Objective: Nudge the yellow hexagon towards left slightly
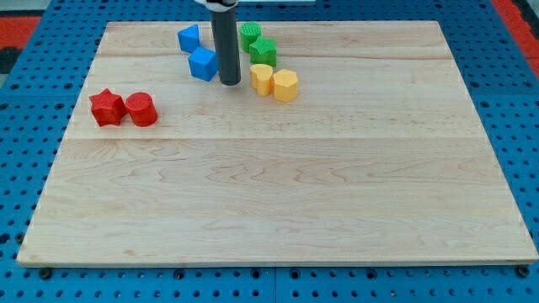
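The yellow hexagon (285, 85) lies near the view's top centre of the wooden board (278, 210). A second yellow block (261, 78), heart-like in shape, touches its left side. My tip (230, 82) rests on the board just left of that yellow block and right of a blue cube (203, 64). The tip is apart from the hexagon, with the other yellow block between them.
A second blue block (189, 38) lies at the view's top, left of the rod. Two green blocks (250, 34) (263, 51) sit just above the yellow ones. A red star (107, 108) and a red cylinder (141, 109) sit at the view's left.
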